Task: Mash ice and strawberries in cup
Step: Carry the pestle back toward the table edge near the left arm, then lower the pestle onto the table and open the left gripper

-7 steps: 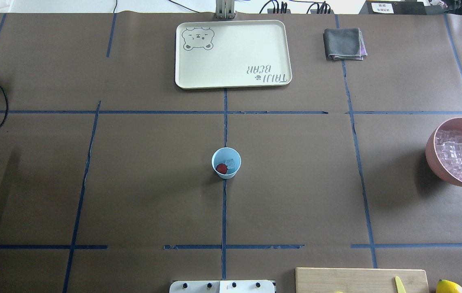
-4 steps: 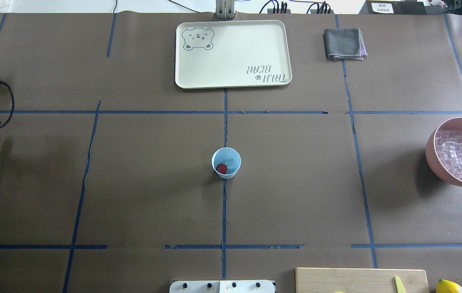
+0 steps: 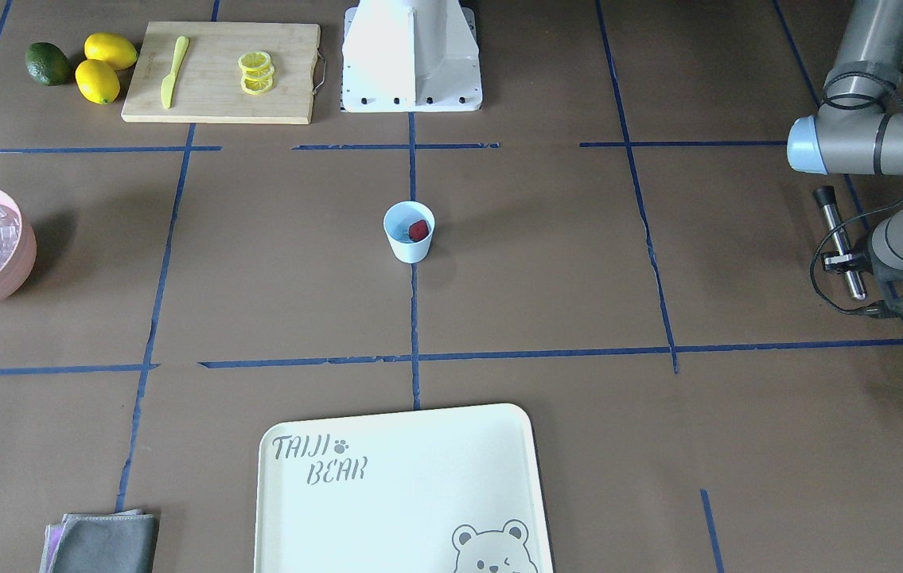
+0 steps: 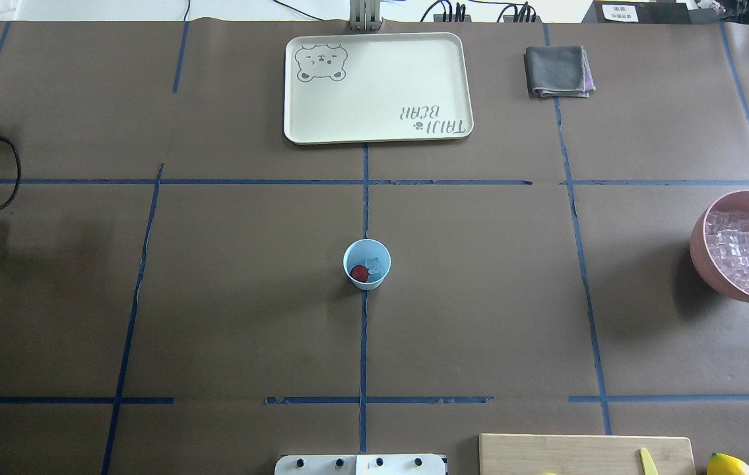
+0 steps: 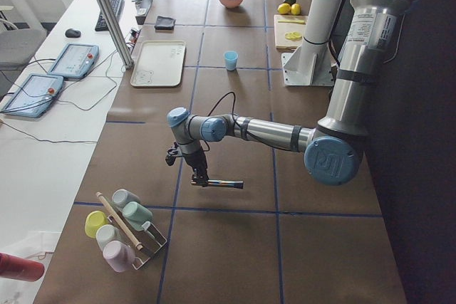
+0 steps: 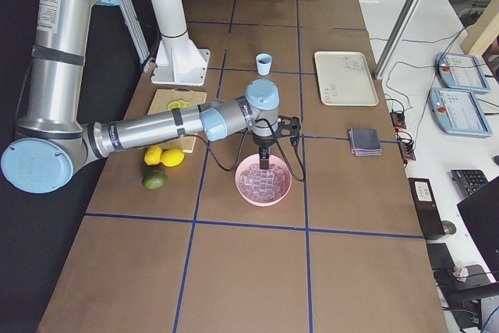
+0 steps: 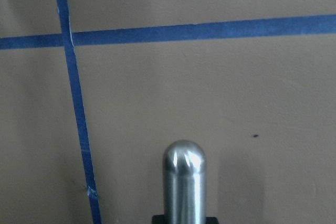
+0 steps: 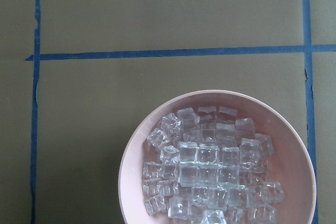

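Observation:
The light-blue cup [image 4: 346, 258] stands upright at the table's middle, and also shows in the front view [image 3: 409, 250]. In it lie one red strawberry [image 4: 359, 273] and a few clear ice cubes [image 4: 375, 266]. My left gripper [image 3: 857, 274] is far off at my left end of the table, above the surface, shut on a steel muddler rod [image 3: 839, 239] that lies roughly level. The rod's rounded end shows in the left wrist view [image 7: 184, 174]. My right gripper [image 6: 265, 163] hangs over the pink bowl. I cannot tell whether it is open or shut.
The pink bowl [image 4: 701, 257] full of ice cubes is at the right edge. A cream tray [image 4: 377, 135] and a grey cloth [image 4: 557, 70] lie at the far side. A cutting board [image 3: 220, 95] with lemon slices and a knife, lemons [image 3: 98, 79], and a rack of cups [image 5: 121, 226] are also in view.
My left arm has shifted a little at the left edge of the overhead view. The cup, its contents and the right arm have not moved.

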